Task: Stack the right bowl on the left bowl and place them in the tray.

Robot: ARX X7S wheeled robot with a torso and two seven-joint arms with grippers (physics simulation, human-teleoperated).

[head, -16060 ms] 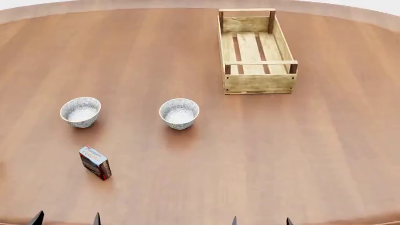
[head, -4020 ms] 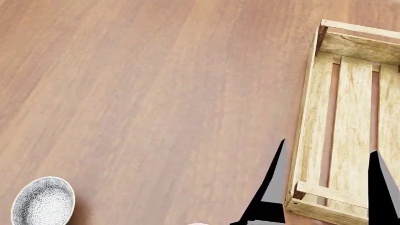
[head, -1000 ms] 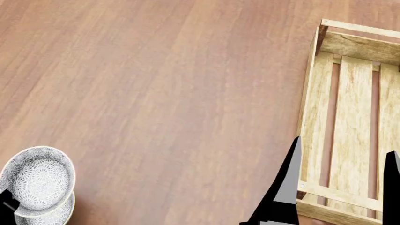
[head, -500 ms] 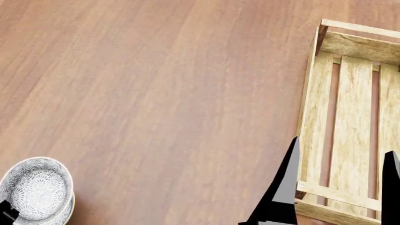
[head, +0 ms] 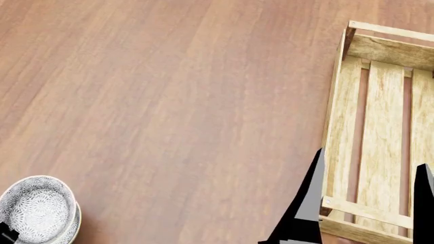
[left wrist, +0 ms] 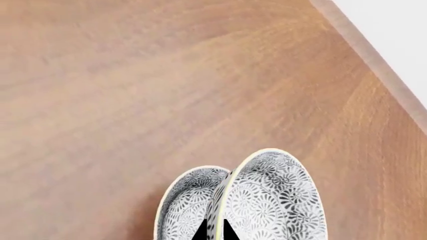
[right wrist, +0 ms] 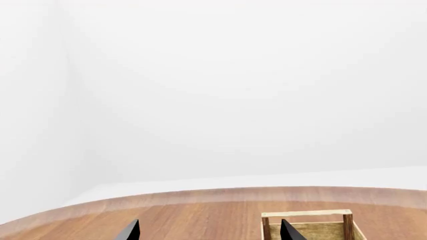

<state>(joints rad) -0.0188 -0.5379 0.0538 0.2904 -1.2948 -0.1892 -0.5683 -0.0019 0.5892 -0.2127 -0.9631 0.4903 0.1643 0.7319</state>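
Since the frame 1 s back, upper bowl [head: 35, 207] has dropped lower at near-left of head view and is now held tilted just above lower bowl [head: 66, 230]; right arm and tray unchanged. Status: stacking still under way. Left wrist view shows upper bowl [left wrist: 267, 200] tilted above and off to one side of lower bowl [left wrist: 183, 202], not level. Left gripper [left wrist: 215, 231] is clenched on rim of the upper bowl, one fingertip either side of the wall; not yet let go, so stack does not yet stand by itself. Right gripper [head: 369, 201] hangs spread wide and empty over near end of tray [head: 336, 127], holding nothing. Tray floor bare, well apart from bowls, at far right on table [head: 176, 91]. Outstanding, in my judgement: lower upper bowl into lower bowl, then carry both bowls rightward across the table and set them inside the tray. Second half not started.
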